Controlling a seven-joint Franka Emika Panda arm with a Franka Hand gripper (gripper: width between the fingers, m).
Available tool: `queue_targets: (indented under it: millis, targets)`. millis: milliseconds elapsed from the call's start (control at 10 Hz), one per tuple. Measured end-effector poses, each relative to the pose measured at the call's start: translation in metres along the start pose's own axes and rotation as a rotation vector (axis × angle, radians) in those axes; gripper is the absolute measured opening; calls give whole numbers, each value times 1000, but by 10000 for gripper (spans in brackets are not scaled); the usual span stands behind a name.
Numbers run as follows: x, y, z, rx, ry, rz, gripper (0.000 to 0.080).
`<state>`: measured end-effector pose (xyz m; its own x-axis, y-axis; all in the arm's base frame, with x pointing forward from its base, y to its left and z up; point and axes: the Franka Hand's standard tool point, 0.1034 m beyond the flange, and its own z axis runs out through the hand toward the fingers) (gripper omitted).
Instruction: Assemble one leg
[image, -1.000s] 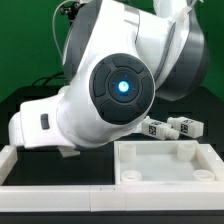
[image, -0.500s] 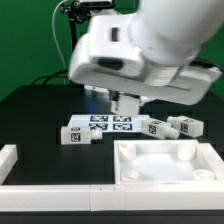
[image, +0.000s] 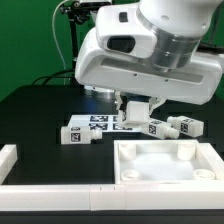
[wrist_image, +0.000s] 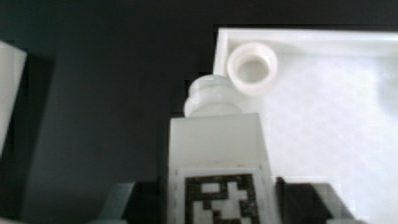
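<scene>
In the wrist view my gripper (wrist_image: 217, 206) is shut on a white leg (wrist_image: 217, 150). Its tag sticker sits between the jaws and its knobbed end points toward a corner hole (wrist_image: 258, 68) of the white square panel (wrist_image: 338, 130). In the exterior view the gripper (image: 134, 110) hangs just above the marker board (image: 103, 122), behind the panel (image: 165, 165). The held leg shows plainly there between the fingers. Other legs lie on the table: one at the exterior view's left (image: 80, 133) and two at its right (image: 160, 127) (image: 188, 125).
A white raised border (image: 12, 160) runs along the front and the exterior view's left of the black table. The large arm body (image: 150, 55) fills the upper part of the exterior view. A dark stand with cables (image: 75, 20) is behind.
The arm has swung away from the camera, uncovering the table. The gripper has since shifted a little toward the exterior view's right, over the marker board.
</scene>
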<state>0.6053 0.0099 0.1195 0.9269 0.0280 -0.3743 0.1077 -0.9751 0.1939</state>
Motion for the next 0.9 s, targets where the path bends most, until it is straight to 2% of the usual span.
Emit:
queue_targets:
  millis: [100,200,300,400,500,700,800,900]
  targets:
    - [-6,-19,0,93,33,111,282]
    - [-4,-36,-10,180,68,162,282]
    - [5,-50,-22,206,174,181,282]
    - [1,-64,-29,212,225,198,282]
    - [3,-71,-35,199,310,193,282]
    - [8,-74,-32,218,425,200,282]
    - [14,-79,-35,235,540,201,282]
    - [11,-89,-28,252,648,197,282]
